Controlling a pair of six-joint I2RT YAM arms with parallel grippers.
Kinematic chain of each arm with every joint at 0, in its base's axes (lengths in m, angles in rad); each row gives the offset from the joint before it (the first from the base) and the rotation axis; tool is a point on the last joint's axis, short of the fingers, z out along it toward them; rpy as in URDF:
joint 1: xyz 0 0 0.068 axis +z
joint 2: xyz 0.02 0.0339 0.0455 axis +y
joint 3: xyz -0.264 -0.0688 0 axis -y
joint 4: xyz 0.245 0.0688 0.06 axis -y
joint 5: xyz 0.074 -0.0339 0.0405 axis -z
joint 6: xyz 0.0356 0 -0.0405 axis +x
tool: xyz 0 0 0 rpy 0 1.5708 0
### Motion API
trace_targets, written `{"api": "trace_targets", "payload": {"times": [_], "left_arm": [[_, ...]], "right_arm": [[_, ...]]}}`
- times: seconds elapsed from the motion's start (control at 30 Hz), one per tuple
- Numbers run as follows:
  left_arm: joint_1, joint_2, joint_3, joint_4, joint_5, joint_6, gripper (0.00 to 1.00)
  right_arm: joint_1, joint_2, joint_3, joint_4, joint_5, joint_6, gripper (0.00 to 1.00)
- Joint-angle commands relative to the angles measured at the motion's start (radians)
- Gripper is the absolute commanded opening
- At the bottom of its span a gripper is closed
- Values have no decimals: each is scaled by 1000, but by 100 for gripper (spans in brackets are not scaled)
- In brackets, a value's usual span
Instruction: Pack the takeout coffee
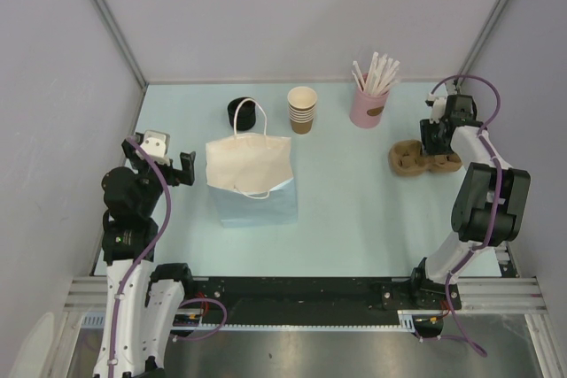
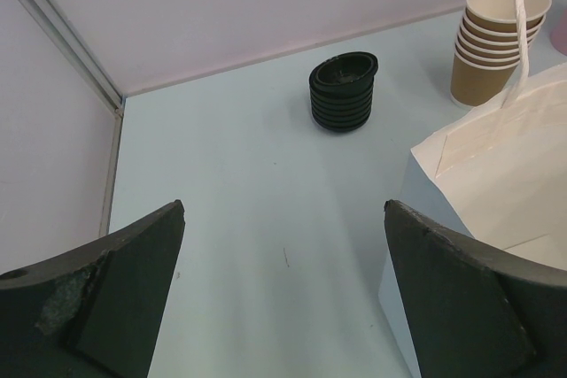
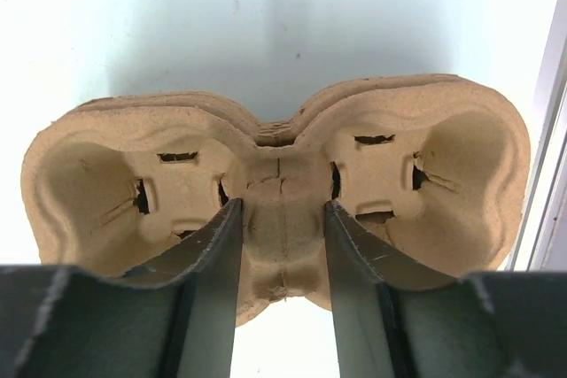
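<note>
Right gripper pinches the pulp cup carrier by its thin centre bridge; lifted there it may sag or tear; left gripper hangs open beside the paper bag.

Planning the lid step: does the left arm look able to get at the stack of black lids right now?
Probably yes. The left gripper is open and empty, bare table lies between it and the lids, and the paper bag stands off to the side.
</note>
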Motion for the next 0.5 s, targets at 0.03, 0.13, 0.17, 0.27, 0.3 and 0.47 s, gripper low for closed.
{"api": "trace_targets", "payload": {"times": [0.03, 0.13, 0.17, 0.27, 0.3, 0.47], "left_arm": [[9, -3, -8, 11, 15, 10, 100], [9, -3, -6, 12, 17, 8, 100], [9, -3, -6, 12, 15, 10, 100], [10, -3, -6, 11, 15, 8, 100], [9, -1, -6, 12, 14, 8, 100], [9, 0, -5, 9, 17, 8, 100]], "right_arm": [[-3, -48, -10, 44, 2, 0, 30], [-2, -67, -15, 51, 10, 2, 27], [-2, -80, -18, 53, 13, 3, 27], [-2, -113, -20, 56, 23, 0, 26], [-2, -122, -21, 56, 27, 0, 25], [-6, -192, -23, 33, -39, -4, 26]]}}
